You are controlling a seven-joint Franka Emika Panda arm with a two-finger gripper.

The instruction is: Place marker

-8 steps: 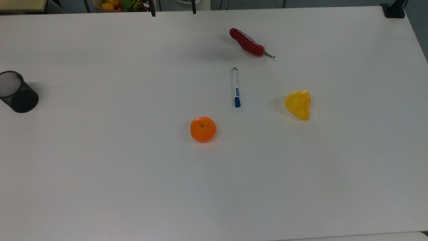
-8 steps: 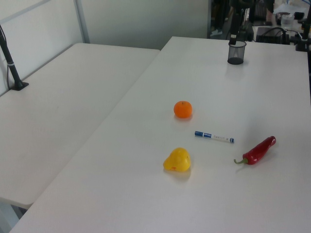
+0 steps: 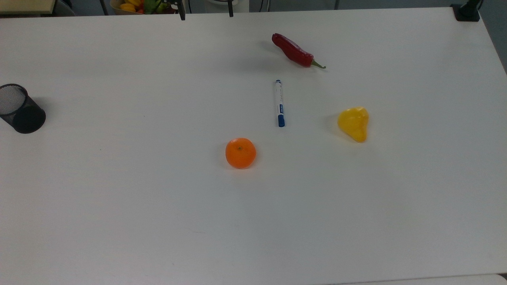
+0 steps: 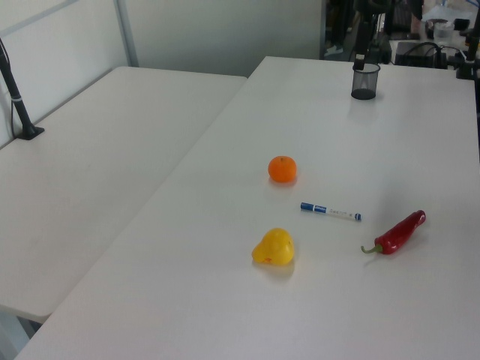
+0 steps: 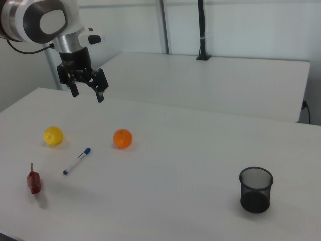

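Below, the marker (image 5: pixel 76 160) lies (flat) under spread jaws.

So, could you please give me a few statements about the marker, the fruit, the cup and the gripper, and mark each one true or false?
1. The marker lies flat on the table, touching nothing else. True.
2. The gripper is shut on the marker. False: it hangs open above the table, holding nothing.
3. In the top view, the orange lies to the left of the marker's blue cap. True.
4. The mesh cup lies tipped on its side. False: it stands upright, far from the marker.
5. The red chili touches the yellow pear. False: they lie well apart.
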